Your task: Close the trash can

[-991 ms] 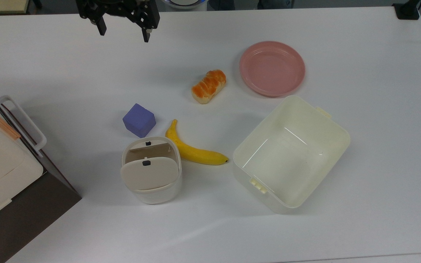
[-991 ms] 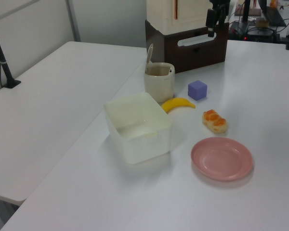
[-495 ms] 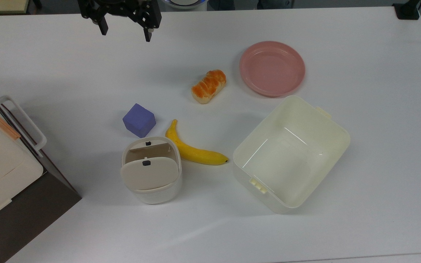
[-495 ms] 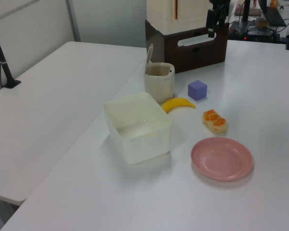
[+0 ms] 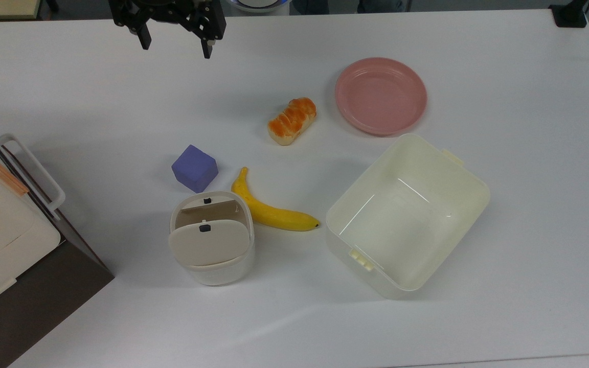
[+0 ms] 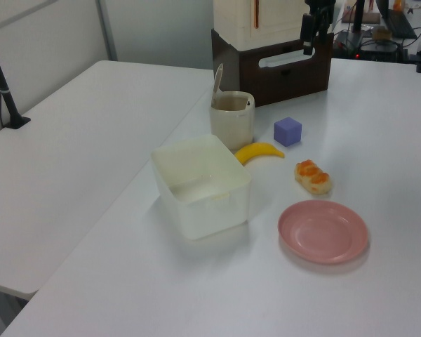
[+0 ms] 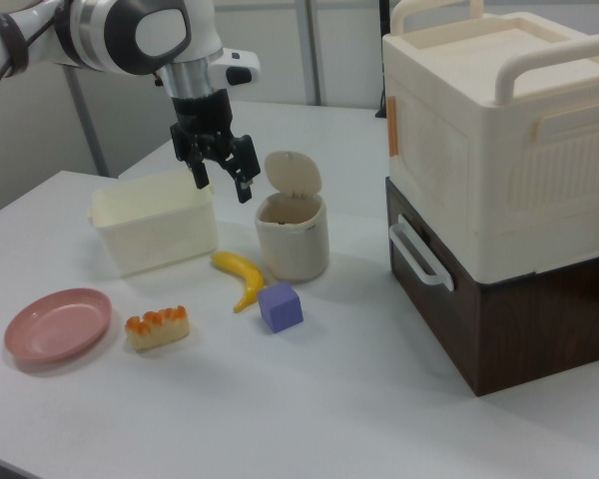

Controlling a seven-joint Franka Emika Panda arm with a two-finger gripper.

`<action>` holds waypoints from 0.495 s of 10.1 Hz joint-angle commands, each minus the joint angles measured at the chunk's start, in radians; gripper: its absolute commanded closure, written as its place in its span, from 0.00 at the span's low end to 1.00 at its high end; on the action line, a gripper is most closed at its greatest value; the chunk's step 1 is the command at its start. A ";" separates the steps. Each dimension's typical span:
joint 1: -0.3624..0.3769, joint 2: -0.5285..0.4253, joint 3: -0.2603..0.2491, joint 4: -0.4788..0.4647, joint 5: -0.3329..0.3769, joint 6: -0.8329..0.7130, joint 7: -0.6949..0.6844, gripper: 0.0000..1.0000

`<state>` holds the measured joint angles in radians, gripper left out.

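On smooth table, rounded plastic trash can [image 5: 211, 255], lid up

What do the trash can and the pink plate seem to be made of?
Trash can: looks like smooth white plastic with a matte beige lid, raised open on its hinge. Pink plate: probably plastic or melamine, with a uniform colour and soft sheen; ceramic can't be ruled out.
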<state>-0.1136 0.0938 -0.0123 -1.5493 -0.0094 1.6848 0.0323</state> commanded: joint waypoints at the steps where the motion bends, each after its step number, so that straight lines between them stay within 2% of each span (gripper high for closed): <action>1: 0.009 -0.011 0.002 -0.005 0.016 -0.030 -0.022 0.00; 5: 0.008 -0.011 0.003 -0.005 0.016 -0.027 -0.022 0.00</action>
<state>-0.1125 0.0938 -0.0031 -1.5498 -0.0094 1.6844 0.0291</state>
